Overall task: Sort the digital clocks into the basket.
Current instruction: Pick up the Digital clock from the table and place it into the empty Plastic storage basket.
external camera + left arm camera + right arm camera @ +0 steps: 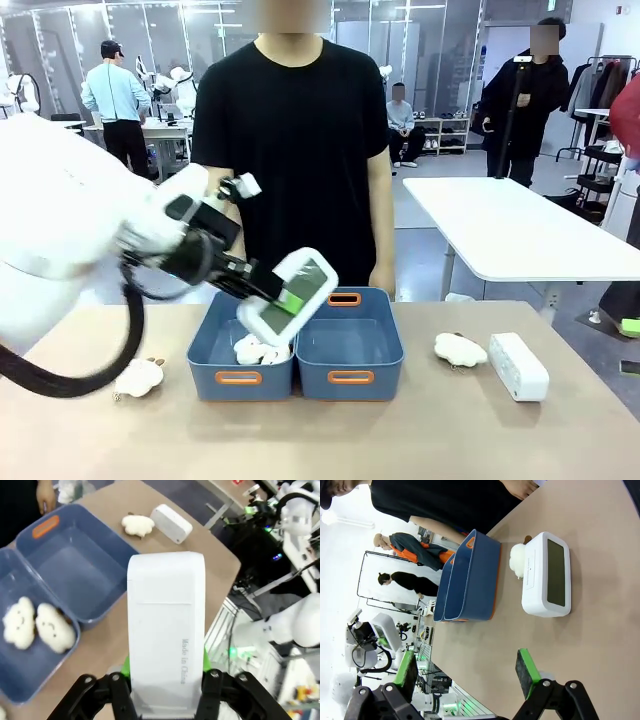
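Mid-carry, with one digital clock [300, 285] pinched tight in the left gripper [167, 697] at frame centre, above the join of left bin [205, 352] and basket [352, 376]; next, probably: shift right over the empty basket, lower, let go; two plush sheep [35, 622] inside the left bin; second clock [518, 366] lower right on the table [420, 435]; right gripper [466, 670] gaping wide, empty.

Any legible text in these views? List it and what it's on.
"Made in China": narrow side of the held digital clock, gripped by the left gripper.
Small print along the side of the second digital clock, on the table: too small to read.
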You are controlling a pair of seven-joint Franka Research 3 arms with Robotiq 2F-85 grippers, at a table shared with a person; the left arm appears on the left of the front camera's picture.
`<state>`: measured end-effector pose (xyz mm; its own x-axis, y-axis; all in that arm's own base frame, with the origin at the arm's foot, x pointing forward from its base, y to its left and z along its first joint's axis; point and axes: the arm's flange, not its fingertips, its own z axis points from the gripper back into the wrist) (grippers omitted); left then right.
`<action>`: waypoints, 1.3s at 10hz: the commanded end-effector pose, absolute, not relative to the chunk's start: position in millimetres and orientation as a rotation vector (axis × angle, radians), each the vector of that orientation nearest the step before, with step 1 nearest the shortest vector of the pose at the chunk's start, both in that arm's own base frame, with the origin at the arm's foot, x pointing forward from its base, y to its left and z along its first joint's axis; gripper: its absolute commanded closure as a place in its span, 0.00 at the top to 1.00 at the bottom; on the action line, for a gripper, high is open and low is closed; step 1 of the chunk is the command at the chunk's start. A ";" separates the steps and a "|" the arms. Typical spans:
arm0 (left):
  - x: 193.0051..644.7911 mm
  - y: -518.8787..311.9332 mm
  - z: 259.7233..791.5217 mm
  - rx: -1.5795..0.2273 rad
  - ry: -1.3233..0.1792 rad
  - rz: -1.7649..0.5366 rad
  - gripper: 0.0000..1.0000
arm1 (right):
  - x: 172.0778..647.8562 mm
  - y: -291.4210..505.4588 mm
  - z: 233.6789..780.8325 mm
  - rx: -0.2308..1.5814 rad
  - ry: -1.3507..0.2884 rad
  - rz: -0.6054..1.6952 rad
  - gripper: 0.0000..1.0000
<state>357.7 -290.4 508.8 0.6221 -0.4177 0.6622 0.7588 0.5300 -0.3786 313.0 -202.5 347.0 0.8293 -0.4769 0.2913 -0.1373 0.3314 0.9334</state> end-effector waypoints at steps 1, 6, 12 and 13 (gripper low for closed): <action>378.2 -326.8 478.8 -0.729 -0.643 -0.799 0.00 | 312.8 -203.0 347.6 1.235 -0.594 -0.233 1.00; 458.4 -408.3 430.4 -0.506 -0.660 -0.849 0.00 | 312.8 -203.0 347.6 1.235 -0.594 -0.233 1.00; 545.2 -430.9 410.2 -0.377 -0.581 -0.762 0.00 | 312.8 -203.0 347.6 1.235 -0.594 -0.233 1.00; 543.0 -428.6 405.0 -0.388 -0.521 -0.776 0.56 | 312.8 -203.0 347.6 1.235 -0.594 -0.233 1.00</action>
